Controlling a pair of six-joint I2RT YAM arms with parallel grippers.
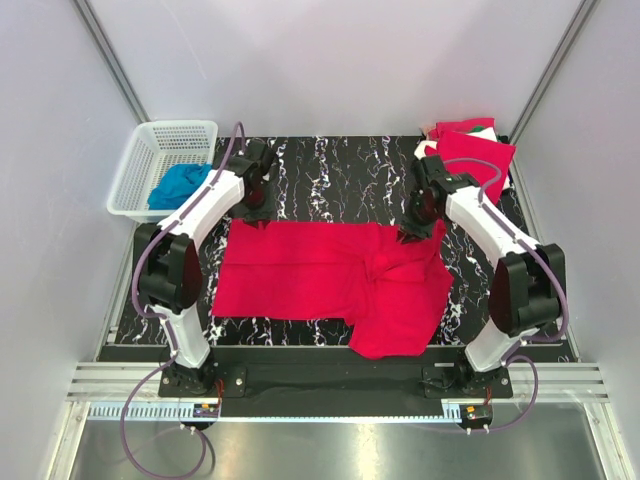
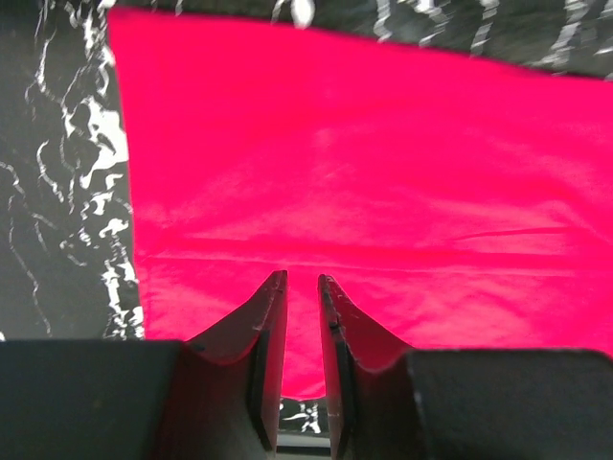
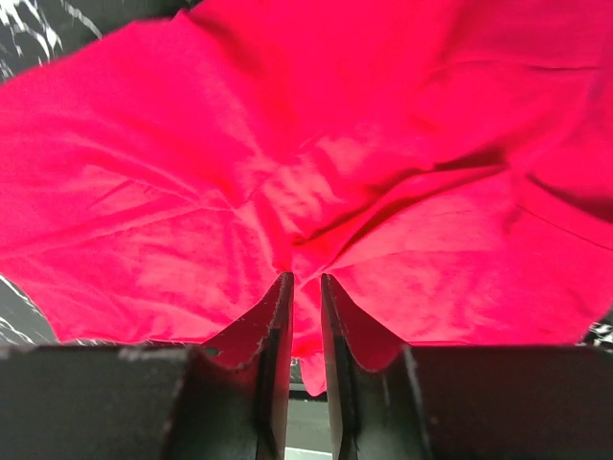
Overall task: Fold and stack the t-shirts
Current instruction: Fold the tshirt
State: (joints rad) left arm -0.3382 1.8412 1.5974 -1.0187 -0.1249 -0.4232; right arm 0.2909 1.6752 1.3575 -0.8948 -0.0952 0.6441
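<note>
Shirt (image 1: pixel 320 270) lies spread across the table (image 1: pixel 330 170), long axis left-right. Right gripper (image 3: pixel 305 278) hovers above its puckered far edge; left gripper (image 2: pixel 302 280), nearly closed at the far-left edge, grip unclear.

Noted: the left arm (image 1: pixel 203 212) and right arm (image 1: pixel 488 222) were built alike, with white shell links and bulky, rounded black joint housings (image 1: pixel 168 272) at the elbows. A thin purple cable (image 1: pixel 137 285) ran along each arm and looped out past its base. Both bases were on black plates (image 1: pixel 240 378) with small bolt heads visible. The left gripper (image 2: pixel 302 280) and right gripper (image 3: pixel 305 278) were matte black: two flat fingers (image 2: pixel 270 331) tapered to narrow tips, edges slightly scuffed, on a blocky black body.
</note>
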